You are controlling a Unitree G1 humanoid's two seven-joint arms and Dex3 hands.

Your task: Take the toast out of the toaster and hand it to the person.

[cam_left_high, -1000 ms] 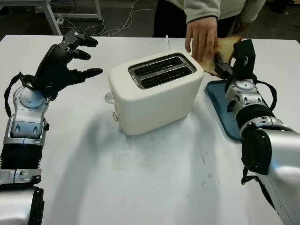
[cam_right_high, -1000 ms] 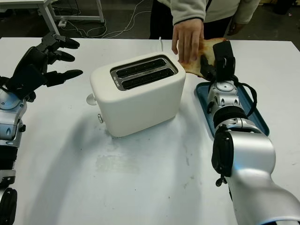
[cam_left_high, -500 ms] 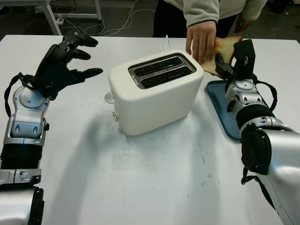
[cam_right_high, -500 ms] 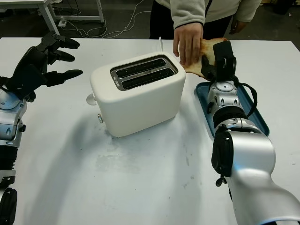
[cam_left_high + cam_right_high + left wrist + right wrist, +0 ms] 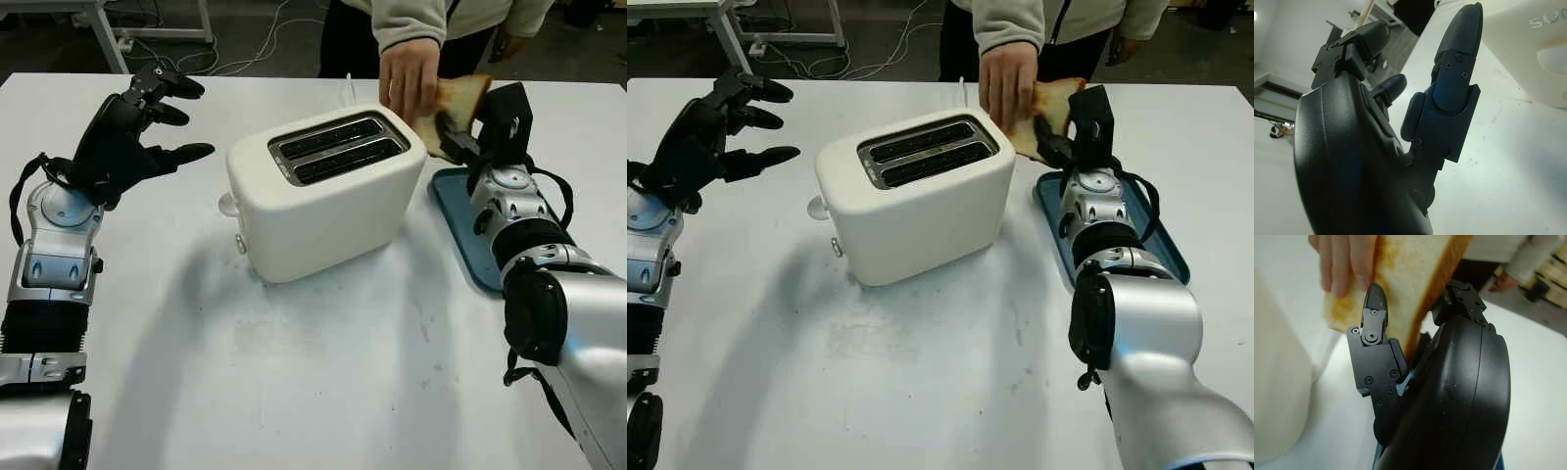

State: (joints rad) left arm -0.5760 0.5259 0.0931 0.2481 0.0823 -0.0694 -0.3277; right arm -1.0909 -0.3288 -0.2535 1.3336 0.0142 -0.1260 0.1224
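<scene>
Toast [image 5: 460, 101] shifted slightly left, right hand [image 5: 482, 135] fingers [image 5: 1373, 320] clamped on it, person's hand [image 5: 409, 80] gripping too, left hand [image 5: 132, 132] open

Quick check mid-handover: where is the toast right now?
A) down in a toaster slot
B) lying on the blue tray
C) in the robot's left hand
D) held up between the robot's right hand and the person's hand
D: the toast is raised beside the toaster, pinched by the right hand while the person's hand grips its other edge.

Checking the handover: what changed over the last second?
The person's hand pulled the toast slightly to the left; the right robot hand still grips it. The toaster, blue tray and open left robot hand stayed put.
</scene>
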